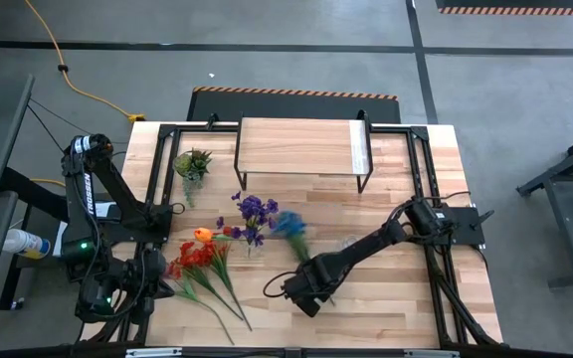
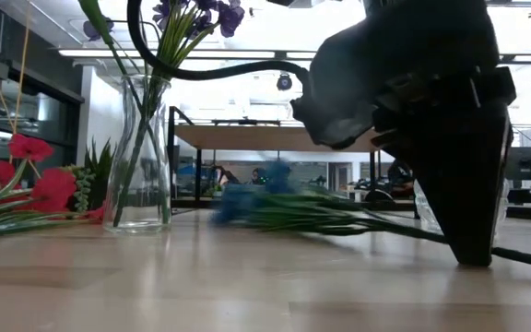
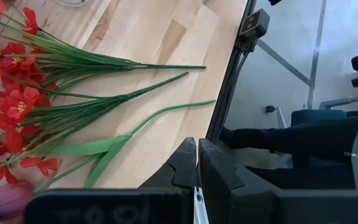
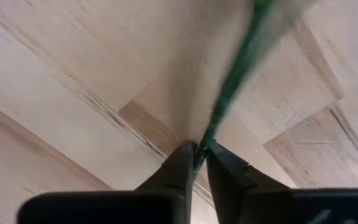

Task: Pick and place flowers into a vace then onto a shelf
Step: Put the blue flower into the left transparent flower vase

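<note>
Right hand [image 4: 199,152] pinching blue flower stem [image 4: 232,81]

Bright, even overhead light; ceiling glare in the low view; motion-blurred blue flower [image 2: 247,201] and stem.

The wooden table [image 1: 386,288] bears the shelf [image 1: 296,145], flowers [image 1: 202,264] and a vase [image 2: 141,157].

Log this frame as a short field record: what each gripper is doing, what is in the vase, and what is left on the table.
right gripper: shut on the green stem of the blue-bloomed spray, low at the tabletop
left gripper: slightly open, empty, near the table's left edge
clear glass vase: upright, holds purple-bloomed sprays
red-bloomed sprays: lying flat on the table
light-wood shelf with black legs: nothing on it
</note>
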